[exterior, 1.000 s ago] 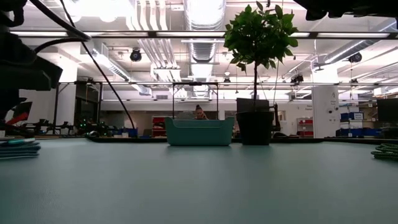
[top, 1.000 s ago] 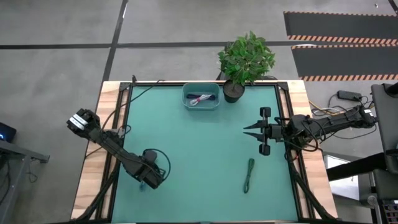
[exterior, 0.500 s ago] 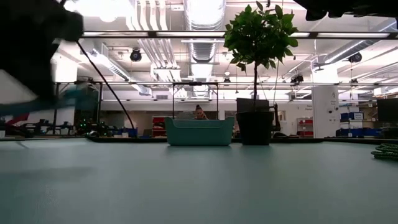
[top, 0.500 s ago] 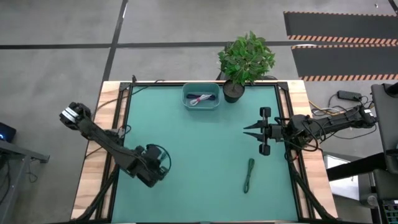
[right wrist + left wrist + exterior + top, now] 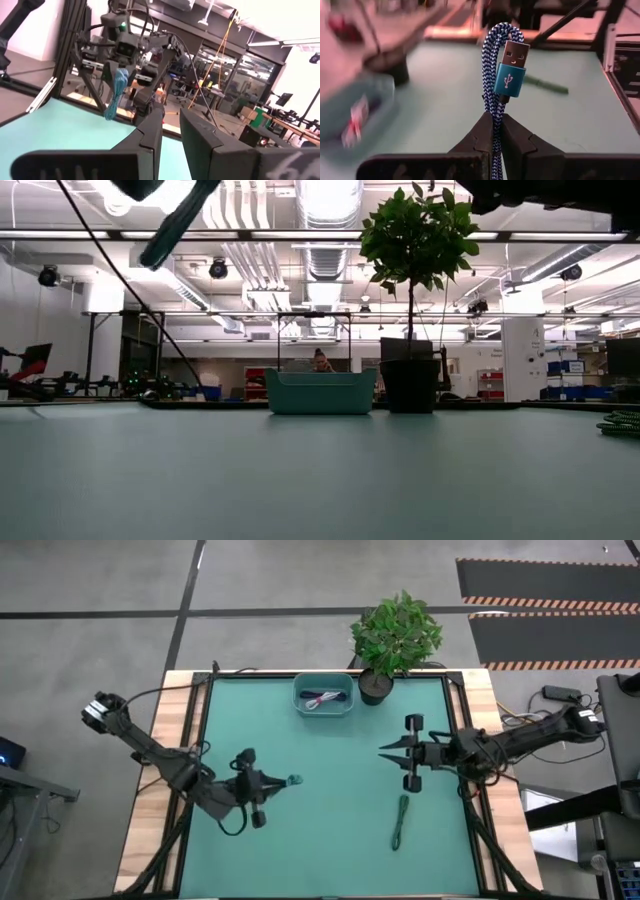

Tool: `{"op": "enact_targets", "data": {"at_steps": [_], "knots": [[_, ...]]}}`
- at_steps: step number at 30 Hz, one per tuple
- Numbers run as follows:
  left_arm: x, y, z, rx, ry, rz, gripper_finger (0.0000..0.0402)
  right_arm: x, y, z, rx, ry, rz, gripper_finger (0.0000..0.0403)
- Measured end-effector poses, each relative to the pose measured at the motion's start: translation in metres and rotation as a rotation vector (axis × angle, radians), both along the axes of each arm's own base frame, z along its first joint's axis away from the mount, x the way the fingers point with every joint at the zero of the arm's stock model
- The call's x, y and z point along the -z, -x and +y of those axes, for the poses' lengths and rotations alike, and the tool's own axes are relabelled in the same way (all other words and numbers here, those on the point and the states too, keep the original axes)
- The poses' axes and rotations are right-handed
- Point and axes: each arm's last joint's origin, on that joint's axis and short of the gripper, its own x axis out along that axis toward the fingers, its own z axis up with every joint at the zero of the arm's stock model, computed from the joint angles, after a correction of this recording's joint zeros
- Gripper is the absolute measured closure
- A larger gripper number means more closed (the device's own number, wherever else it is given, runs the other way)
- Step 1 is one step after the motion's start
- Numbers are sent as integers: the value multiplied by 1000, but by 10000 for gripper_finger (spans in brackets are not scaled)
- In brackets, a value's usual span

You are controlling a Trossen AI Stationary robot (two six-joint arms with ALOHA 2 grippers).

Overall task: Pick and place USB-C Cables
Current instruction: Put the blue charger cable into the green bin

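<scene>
The left gripper (image 5: 283, 781) is hanging above the green mat (image 5: 330, 830), on the side of the teal bin (image 5: 324, 694) toward the table's left front, well apart from it. Its jaws are pinched tight on the blue USB-C cable (image 5: 495, 90), a braided blue-and-white bundle folded into a loop. In the left wrist view the loop is standing straight up out of the closed fingertips (image 5: 482, 137), with a teal plug showing its USB mark at the top of the loop. From overhead only a small teal tip of the cable is showing at the gripper's end.

The white-and-red cable (image 5: 322, 698) is lying inside the teal bin, which is sitting at the far edge of the mat just beside the potted plant (image 5: 394, 637). The green cable (image 5: 400, 820) is lying stretched on the mat, well to the front of the bin and near the right arm.

The right gripper (image 5: 384, 751) is hovering over the mat on the plant's front side, holding nothing. Its jaws are standing a narrow way apart, as the gap between its fingers (image 5: 200, 135) is showing in the right wrist view.
</scene>
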Motion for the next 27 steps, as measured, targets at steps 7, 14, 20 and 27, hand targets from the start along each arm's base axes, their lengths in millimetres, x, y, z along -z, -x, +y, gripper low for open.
{"op": "enact_targets", "data": {"at_steps": [7,14,20,27], "knots": [[-8,-9,4,89,-247,-149,397,13,-26,5,-10,-56,-49,344],[-14,-22,29,142,-316,-319,396,4,-61,10,-2,-71,-51,344],[-12,-33,53,100,-349,-307,395,-13,-89,15,20,-53,-83,335],[-13,-37,65,78,-351,-313,395,-29,-118,13,99,-88,-65,270]]}}
